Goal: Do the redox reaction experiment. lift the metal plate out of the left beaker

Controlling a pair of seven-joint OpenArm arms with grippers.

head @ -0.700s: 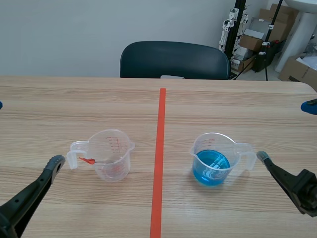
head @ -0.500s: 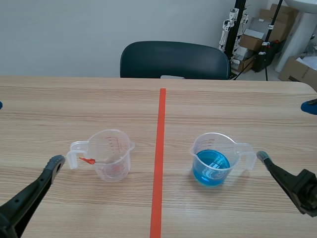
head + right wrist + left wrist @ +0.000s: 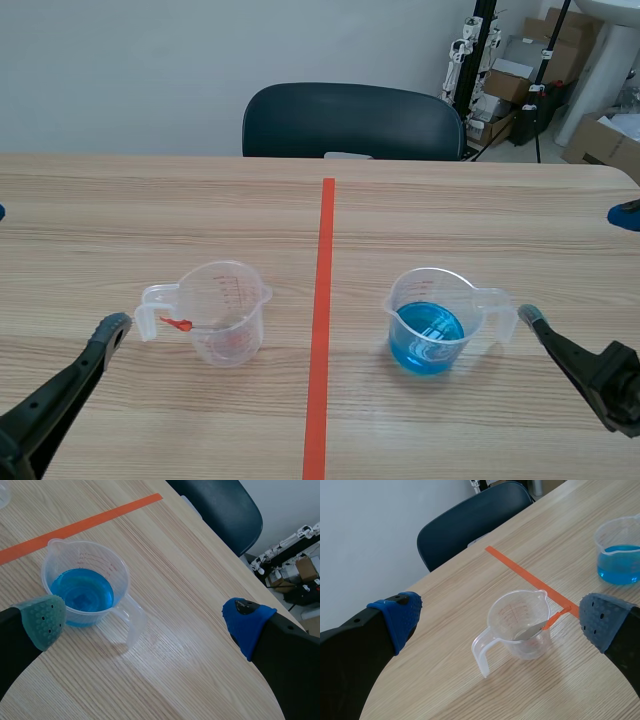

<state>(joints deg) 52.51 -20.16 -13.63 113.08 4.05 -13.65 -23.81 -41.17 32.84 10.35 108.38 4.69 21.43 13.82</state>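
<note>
Gripper L (image 3: 501, 621), gripper R (image 3: 145, 621): both wide open, empty

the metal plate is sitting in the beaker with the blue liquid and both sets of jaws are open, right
Not quite. The metal plate leans inside the clear left beaker, not in the right beaker, which holds only the blue liquid. The left wrist view shows this most plainly. The rest stands: both sets of jaws are open.
</note>
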